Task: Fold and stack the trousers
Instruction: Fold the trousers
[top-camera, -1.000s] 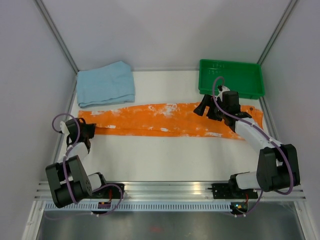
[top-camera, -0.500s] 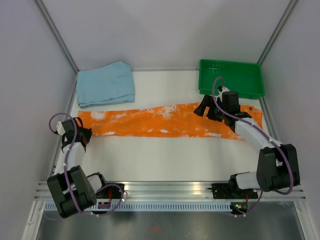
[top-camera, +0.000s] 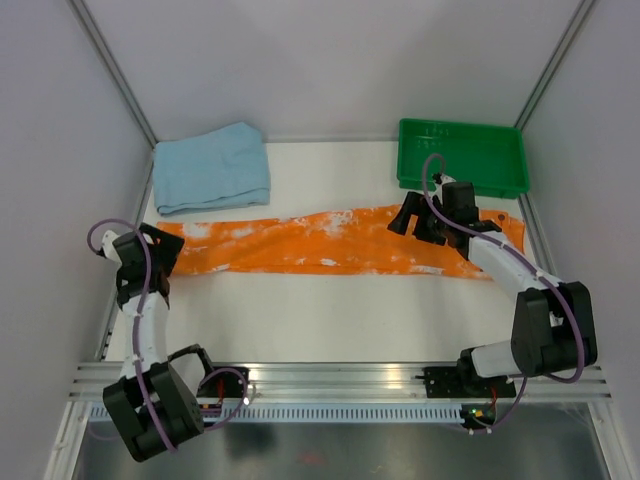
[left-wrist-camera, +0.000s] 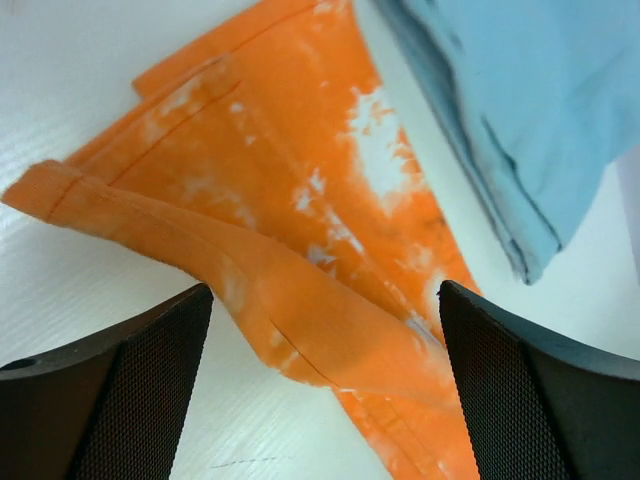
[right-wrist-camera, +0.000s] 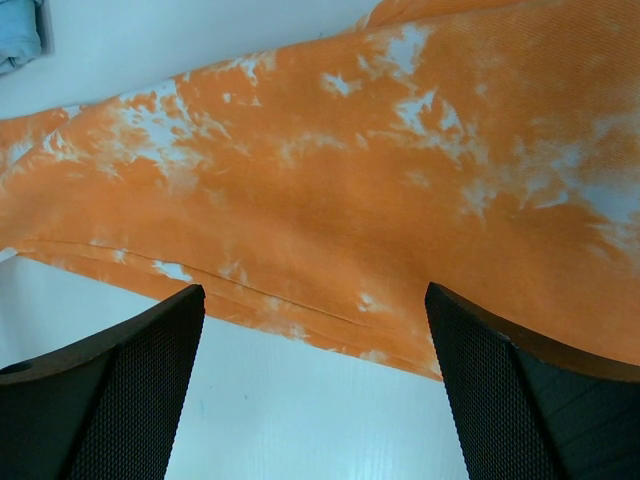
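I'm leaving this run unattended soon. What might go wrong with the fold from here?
The leg end of the orange trousers lies twisted, one layer flopped over, under the open left gripper; a pinch may catch only one layer and fold crooked. The blue trousers lie close beside that end, so a drag might snag them. The open right gripper hangs over the other end near the green tray; lifted cloth may brush it.

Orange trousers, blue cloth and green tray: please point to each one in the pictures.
orange trousers (top-camera: 330, 245), top view, on the middle of the long leg.
blue cloth (top-camera: 212, 168), top view, on the centre of the folded pile.
green tray (top-camera: 482, 152), top view, on its bare floor.
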